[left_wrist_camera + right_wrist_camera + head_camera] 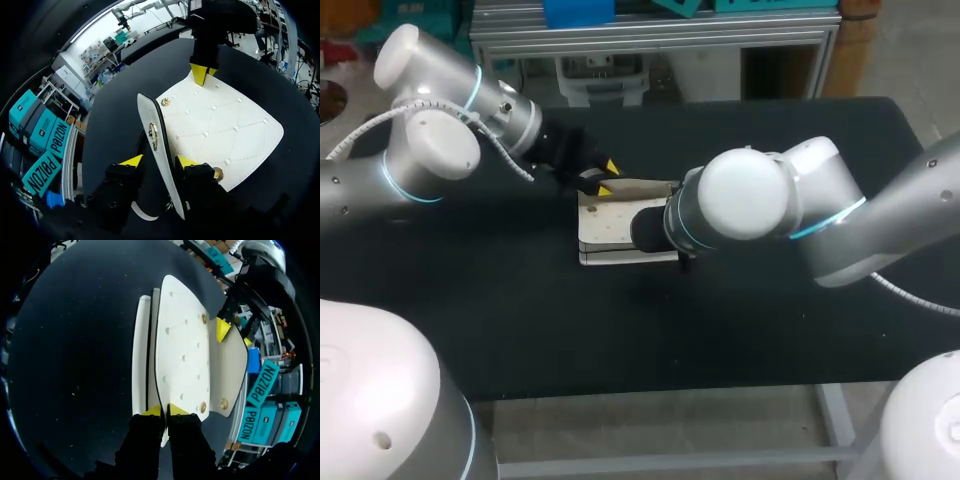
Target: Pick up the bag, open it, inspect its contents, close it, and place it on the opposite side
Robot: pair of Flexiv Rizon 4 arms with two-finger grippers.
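Obs., single moment, both arms on the black table (500, 300).

- Bag (610, 235): white, quilted, lying flat on its back under and between the two claws. It has not been lifted off the table surface as far as the head view shows.
- Quilted front panel (182, 345): runs ahead of the right claw (165, 410) towards the left claw. The right claw's fingers are nearly together and pinch the panel's near edge from two sides. Judgement: this acts as an anchor, so the body does not slide or lift when the other end is pulled.
- Flap (148, 115): stands on edge, upright, between the fingers of the left claw (159, 161). Nothing else props it, so I record the left claw as clamped on the flap, though the contact point itself sits low and is partly hidden.
- Gold clasp (153, 135): on the flap, just ahead of the left claw's tips, and detached from the body.
- Gold stud (165, 102): on the panel beside the raised flap, further ahead of the left claw.

Step in hand, by judgement: opening. The mouth is exposed but its contents cannot be seen in any view. Risk: if the flap is raised further, the panel edge could pull out of the right claw's thin pinch.
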